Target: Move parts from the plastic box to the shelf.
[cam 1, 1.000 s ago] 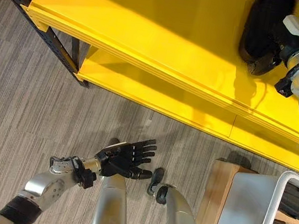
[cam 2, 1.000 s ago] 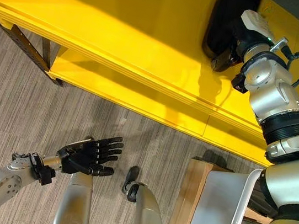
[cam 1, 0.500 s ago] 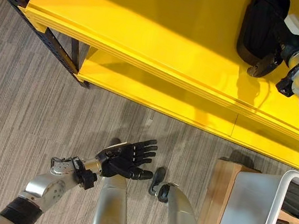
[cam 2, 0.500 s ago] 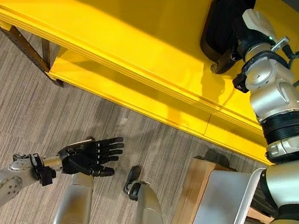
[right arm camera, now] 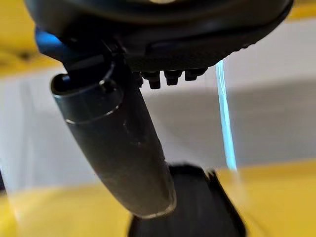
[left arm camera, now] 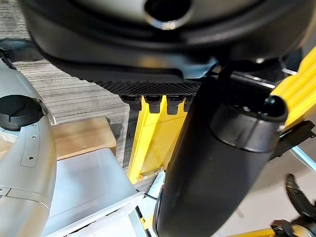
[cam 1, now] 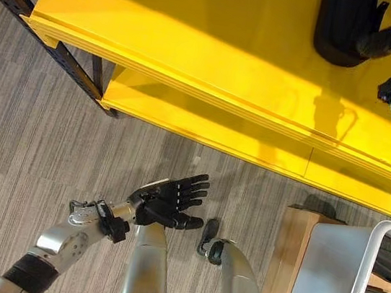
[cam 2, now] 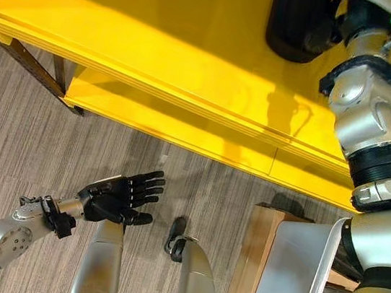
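On the shelf's (cam 1: 194, 51) top board, near its far right edge, by the left eye view: had set the black part (cam 1: 343, 29) down flat and let go of it. Half a second earlier had clasped it with the right hand (cam 1: 385, 38); now held that hand drawn back just beside the part's right side, fingers loosened. Could not tell whether they brushed it or stood just apart. Held the left hand (cam 1: 169, 201) spread wide, holding nothing, low over the floor (cam 1: 25, 166) and well apart from the shelf. Left more dark parts (cam 1: 390, 263) in the plastic box (cam 1: 322, 281) on its wooden stand (cam 1: 284, 254).

By the right eye view: found the same layout, with another dark part on the board at the right edge.

By the left wrist view: saw thumb and fingers straight, nothing between them, with box and stand beyond.

By the right wrist view: saw the thumb straight and the fingers uncurled, the part lying past them on the yellow board, not pinched.

Judged this one delivery done, with a return to the box for the next part probably due.
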{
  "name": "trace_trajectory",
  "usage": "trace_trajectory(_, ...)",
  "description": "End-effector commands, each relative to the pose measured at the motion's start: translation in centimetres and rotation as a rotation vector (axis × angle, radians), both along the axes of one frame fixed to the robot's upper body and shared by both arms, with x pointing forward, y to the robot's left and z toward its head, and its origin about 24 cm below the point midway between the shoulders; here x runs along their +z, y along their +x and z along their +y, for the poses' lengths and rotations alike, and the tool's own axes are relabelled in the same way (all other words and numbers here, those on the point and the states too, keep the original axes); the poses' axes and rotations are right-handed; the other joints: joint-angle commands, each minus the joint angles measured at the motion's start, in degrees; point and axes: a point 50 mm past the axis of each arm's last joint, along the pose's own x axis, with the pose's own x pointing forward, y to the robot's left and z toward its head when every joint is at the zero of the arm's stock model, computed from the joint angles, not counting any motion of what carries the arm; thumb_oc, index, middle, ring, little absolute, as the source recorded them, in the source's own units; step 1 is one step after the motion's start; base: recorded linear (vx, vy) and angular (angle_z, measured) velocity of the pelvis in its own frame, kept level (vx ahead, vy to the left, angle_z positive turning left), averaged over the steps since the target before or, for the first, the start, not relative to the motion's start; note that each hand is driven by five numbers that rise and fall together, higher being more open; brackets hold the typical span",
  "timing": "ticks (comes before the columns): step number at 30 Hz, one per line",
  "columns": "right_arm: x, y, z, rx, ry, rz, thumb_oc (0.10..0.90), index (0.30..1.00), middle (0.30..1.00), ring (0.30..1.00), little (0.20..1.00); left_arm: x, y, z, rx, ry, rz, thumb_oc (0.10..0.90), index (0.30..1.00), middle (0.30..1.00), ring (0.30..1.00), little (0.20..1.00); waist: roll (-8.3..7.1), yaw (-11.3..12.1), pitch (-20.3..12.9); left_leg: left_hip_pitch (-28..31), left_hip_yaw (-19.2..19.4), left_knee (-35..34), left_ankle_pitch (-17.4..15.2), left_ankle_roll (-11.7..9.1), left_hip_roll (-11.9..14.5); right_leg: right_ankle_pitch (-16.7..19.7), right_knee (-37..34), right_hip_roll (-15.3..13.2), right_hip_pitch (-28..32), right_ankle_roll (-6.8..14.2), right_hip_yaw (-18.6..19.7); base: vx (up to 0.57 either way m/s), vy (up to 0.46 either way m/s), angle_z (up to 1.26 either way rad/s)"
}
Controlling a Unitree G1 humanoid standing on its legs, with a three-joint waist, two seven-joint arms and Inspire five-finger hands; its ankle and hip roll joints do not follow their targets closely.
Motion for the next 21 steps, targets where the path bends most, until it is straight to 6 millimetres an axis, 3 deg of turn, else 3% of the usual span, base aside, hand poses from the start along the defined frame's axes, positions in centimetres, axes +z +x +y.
trace_trajectory(1, 6.9, -4.6, -0.5, -0.04, -0.038, -0.383, 0.9, 1.0, 1.0, 1.0, 1.0, 1.9, -0.9, -4.1, -0.167, -0.224, -0.11, 0.9, 1.0, 1.0, 1.0, 1.0, 3.27, -1.41, -1.77, 1.82, -1.42, -3.68, 0.44, 2.33, 1.54, -3.66, 2.4, -3.17, 3.96, 1.85, -1.15, -0.01, 0.063, -0.03)
trace_trajectory(5, 7.1, -5.0, 0.7, -0.001, -0.058, -0.436, 0.9, 1.0, 1.0, 1.0, 1.0, 1.6, -0.9, -4.6, -0.173, -0.252, -0.101, 0.9, 1.0, 1.0, 1.0, 1.0, 4.11, -1.89, -2.01, 1.86, -1.04, -3.91, 0.49, 2.25, 1.36, -3.9, 2.81, -3.54, 3.32, 1.91, -0.61, -0.02, 0.067, -0.01)
trace_trajectory(14, 5.3, -4.9, 2.4, 0.086, -0.195, -0.328, 0.9, 1.0, 1.0, 1.0, 1.0, 1.2, -1.1, -4.8, -0.178, -0.281, -0.105, 0.9, 1.0, 1.0, 1.0, 1.0, 4.81, -3.08, -2.42, 2.21, -0.42, -4.19, 0.23, 2.23, 0.87, -4.03, 2.99, -4.33, 2.76, 2.24, 0.59, -0.02, 0.043, -0.03)
trace_trajectory(21, 3.4, -3.7, 1.8, 0.076, -0.149, -0.15, 0.9, 1.0, 1.0, 1.0, 1.0, 1.6, -0.8, -4.9, -0.165, -0.278, -0.12, 0.9, 1.0, 1.0, 1.0, 1.0, 4.45, -4.02, -2.46, 2.6, 0.43, -4.8, 0.13, 2.16, 1.42, -2.56, 0.86, -4.54, 2.7, 2.92, 1.04, -0.05, 0.017, -0.01)
